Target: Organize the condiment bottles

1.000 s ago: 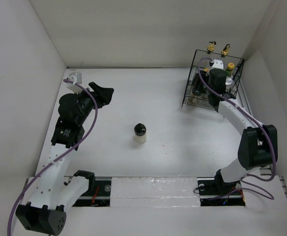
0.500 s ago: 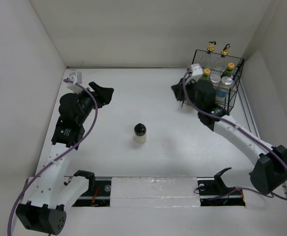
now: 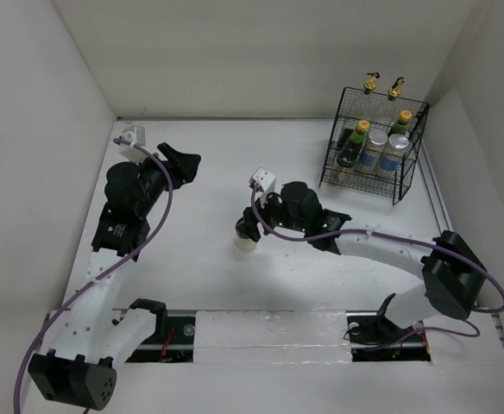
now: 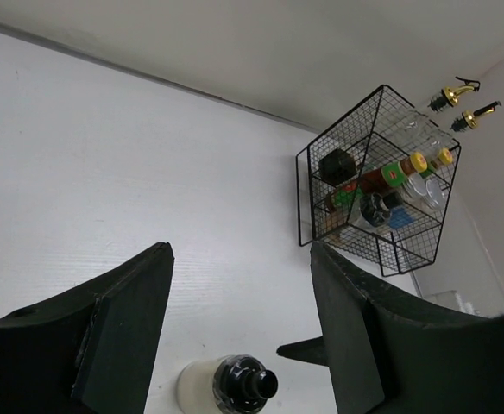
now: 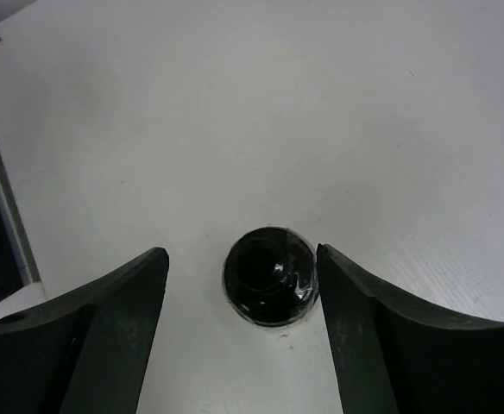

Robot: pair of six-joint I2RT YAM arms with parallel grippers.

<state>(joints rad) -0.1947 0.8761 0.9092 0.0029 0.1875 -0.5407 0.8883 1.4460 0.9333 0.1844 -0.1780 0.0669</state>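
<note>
From above, the right gripper hangs just over the black-capped jar. The left gripper is well apart from that jar and empty. The other bottles stand in the wire basket, far behind the right gripper.

In the left wrist view, the fingers are spread, with the jar ahead of them.

In the right wrist view, the fingers are spread, and the jar sits between them, untouched.
</note>
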